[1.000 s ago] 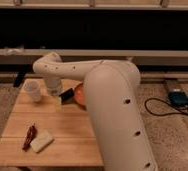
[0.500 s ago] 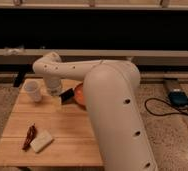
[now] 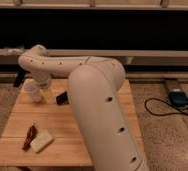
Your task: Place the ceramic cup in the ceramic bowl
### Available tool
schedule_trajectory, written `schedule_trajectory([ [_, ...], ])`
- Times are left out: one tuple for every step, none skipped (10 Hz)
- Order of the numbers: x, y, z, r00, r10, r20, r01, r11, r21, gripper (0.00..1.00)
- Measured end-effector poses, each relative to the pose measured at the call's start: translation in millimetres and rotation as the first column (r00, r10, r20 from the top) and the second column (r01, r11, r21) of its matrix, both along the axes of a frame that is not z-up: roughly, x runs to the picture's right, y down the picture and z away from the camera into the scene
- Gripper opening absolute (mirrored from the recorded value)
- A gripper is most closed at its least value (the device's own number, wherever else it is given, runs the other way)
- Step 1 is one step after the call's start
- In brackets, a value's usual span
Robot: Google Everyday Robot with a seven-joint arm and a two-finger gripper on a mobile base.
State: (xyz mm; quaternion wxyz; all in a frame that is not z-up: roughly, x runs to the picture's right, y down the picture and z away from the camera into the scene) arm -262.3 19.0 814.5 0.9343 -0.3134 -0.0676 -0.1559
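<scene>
At the far left of the wooden table [image 3: 62, 130], the small white ceramic cup [image 3: 32, 91] sits on the boards with the gripper [image 3: 38, 86] just to the right of it. The wrist drops steeply from the bent elbow, the kind of approach that suits taking a handleless cup from above. The gripper has not closed on the cup and only hangs beside it. The cup looks to be resting on the wood and is not lifted.

The ceramic bowl is out of sight, and I judge it lies behind the bulky white arm [image 3: 97, 100] to the cup's right. A small black rectangular object [image 3: 62, 97] lies just beside that arm, along the likely carry path. Near the front edge, well apart from the cup, a flat white block [image 3: 42, 141] touches a reddish strip [image 3: 29, 136].
</scene>
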Motion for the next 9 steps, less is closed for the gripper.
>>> schedule_trajectory([
  [-12.4, -11.1, 1.0, 1.000, -0.016, 0.021, 0.016, 0.9997, 0.017, 0.80],
  [-24.1, -19.7, 0.4, 0.999, -0.032, 0.042, 0.031, 0.9990, 0.033, 0.80],
  [-33.2, -23.9, -1.0, 0.997, -0.044, 0.063, 0.042, 0.9984, 0.040, 0.80],
  [-40.9, -27.2, -0.2, 0.995, -0.058, 0.086, 0.054, 0.9975, 0.046, 0.80],
  [-50.5, -25.9, 0.2, 0.992, -0.071, 0.106, 0.066, 0.9968, 0.045, 0.80],
  [-60.8, -21.9, 0.4, 0.989, -0.080, 0.126, 0.076, 0.9964, 0.039, 0.80],
  [-69.1, -10.7, 6.7, 0.985, -0.084, 0.148, 0.082, 0.9964, 0.022, 0.80],
  [-68.5, -5.7, 12.3, 0.985, -0.085, 0.150, 0.084, 0.9964, 0.013, 0.80],
  [-71.1, -1.0, 16.4, 0.984, -0.087, 0.158, 0.088, 0.9961, 0.006, 0.80],
])
